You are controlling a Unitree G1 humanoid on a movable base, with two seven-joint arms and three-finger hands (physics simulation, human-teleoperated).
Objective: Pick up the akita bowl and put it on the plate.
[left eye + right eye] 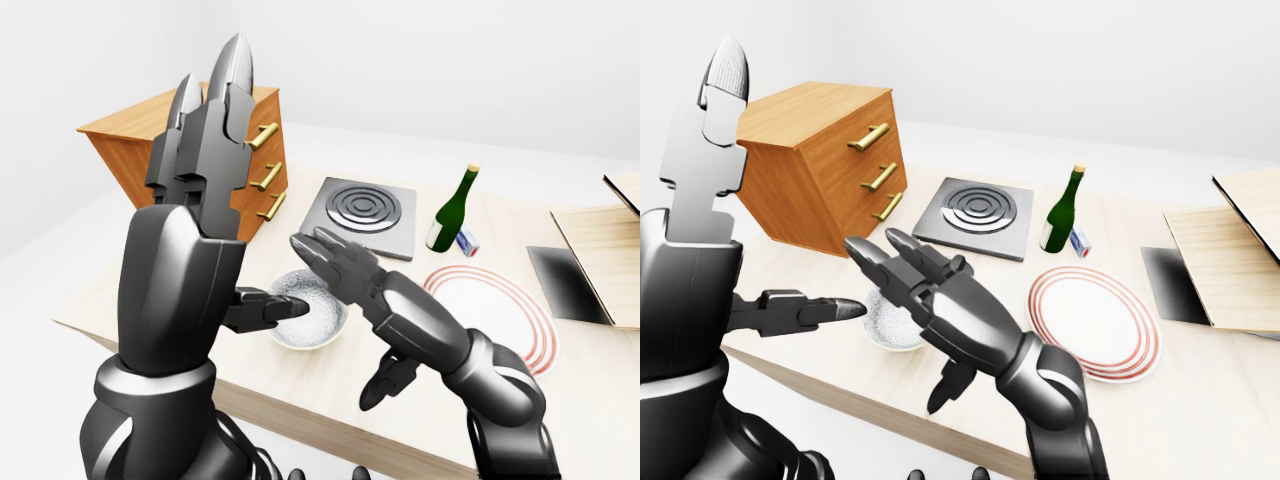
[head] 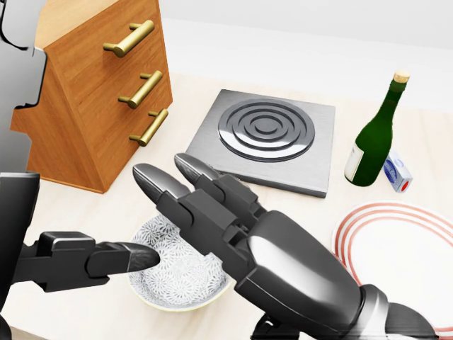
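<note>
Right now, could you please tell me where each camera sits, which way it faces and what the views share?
Head view: on the robot's head, tilted steeply down at the table; the right hand covers part of the bowl, the left hand enters from the left.
Left-eye view: on the head, looking out across the table; both open hands and arms fill much of it.
Right-eye view: its pair, nearly the same; the plate shows almost whole.
Shared: all three show bowl, plate, bottle and hob.
</note>
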